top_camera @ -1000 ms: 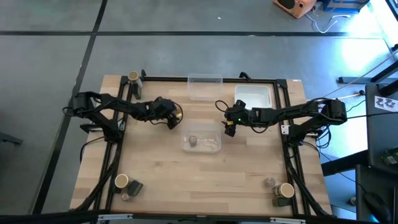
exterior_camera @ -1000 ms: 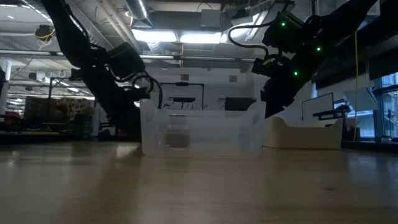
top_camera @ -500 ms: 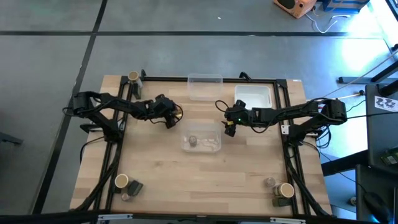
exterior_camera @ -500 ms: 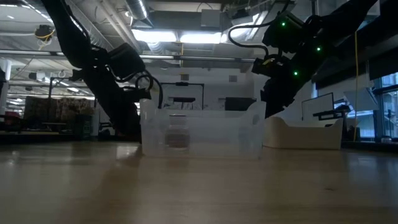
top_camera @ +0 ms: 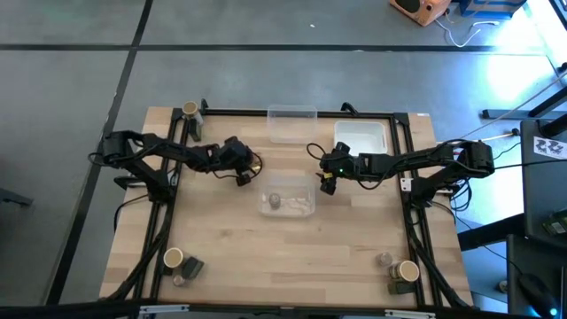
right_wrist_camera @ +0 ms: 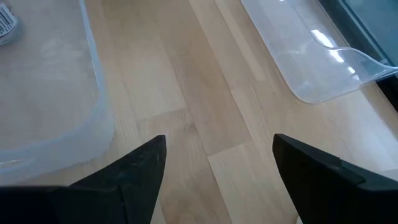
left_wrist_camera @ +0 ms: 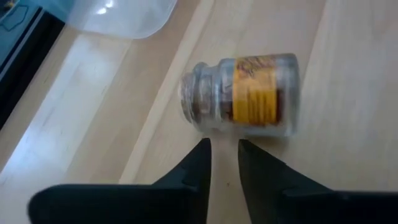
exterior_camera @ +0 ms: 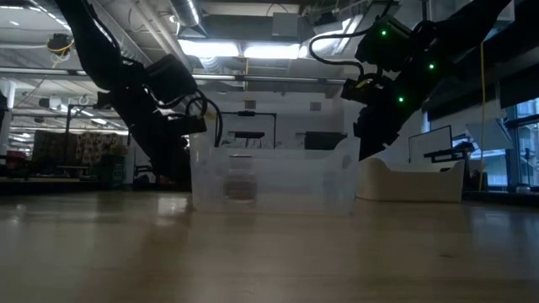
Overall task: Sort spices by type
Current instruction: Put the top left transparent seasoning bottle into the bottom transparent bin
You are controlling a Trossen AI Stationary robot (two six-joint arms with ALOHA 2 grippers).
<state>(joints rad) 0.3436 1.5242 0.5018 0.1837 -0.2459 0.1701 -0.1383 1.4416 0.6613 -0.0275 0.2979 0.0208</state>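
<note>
One jar [left_wrist_camera: 244,94] on its side on the table [left_wrist_camera: 348,74] just ahead of left end effector [left_wrist_camera: 224,163], not touching the fingertips; clear glass, reddish-brown contents, yellow label with red script, not legible. Left fingers nearly pressed together, narrow gap only, nothing pinched; wider a second ago. Left arm otherwise about where it was. Seen from above, left end effector [top_camera: 243,172] off the far left corner of the central clear bin [top_camera: 306,209]; small round jar [top_camera: 275,202] inside that bin. Right end effector [top_camera: 327,184] by the bin's opposite far corner, fingers spread, empty, unmoved. Ahead of it in the wrist view: bin wall [right_wrist_camera: 93,93] to one side, far clear bin's edge [right_wrist_camera: 311,68] to the other. More spice containers grouped near three table corners; labels unreadable.
</note>
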